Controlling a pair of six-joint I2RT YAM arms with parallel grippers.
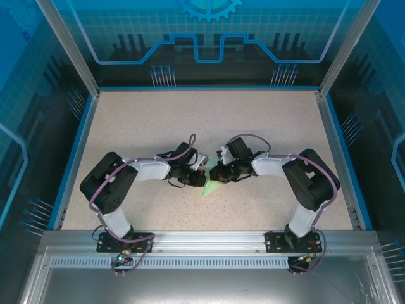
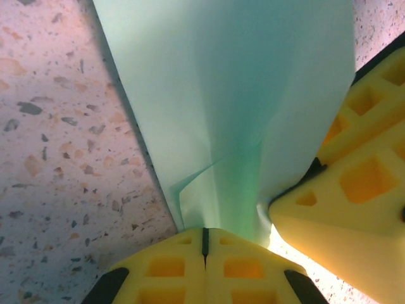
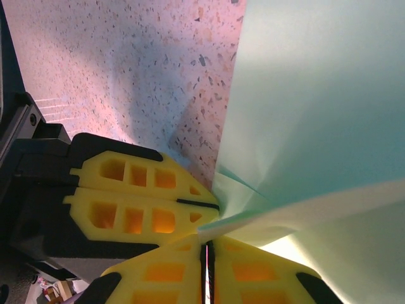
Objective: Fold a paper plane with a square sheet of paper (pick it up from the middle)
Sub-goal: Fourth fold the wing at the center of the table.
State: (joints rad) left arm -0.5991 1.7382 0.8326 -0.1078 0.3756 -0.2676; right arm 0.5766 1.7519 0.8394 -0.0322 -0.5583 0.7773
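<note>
The pale green sheet of paper (image 1: pixel 208 188), folded to a point toward the near side, lies on the speckled table between both grippers. My left gripper (image 1: pixel 202 174) is shut, and its yellow fingertips (image 2: pixel 190 244) pinch the paper (image 2: pixel 240 95) where its creases run together. My right gripper (image 1: pixel 219 173) faces it from the right, shut on a raised fold of the paper (image 3: pixel 316 95) at its fingertips (image 3: pixel 183 244). The two grippers' tips nearly touch: the right fingers (image 2: pixel 354 190) show in the left wrist view and the left fingers (image 3: pixel 139 202) in the right wrist view.
The speckled tabletop (image 1: pixel 158 120) is bounded by blue rails and glass walls at the left (image 1: pixel 76 145), right (image 1: pixel 335 145) and back. Both arms bend inward from their bases at the near edge.
</note>
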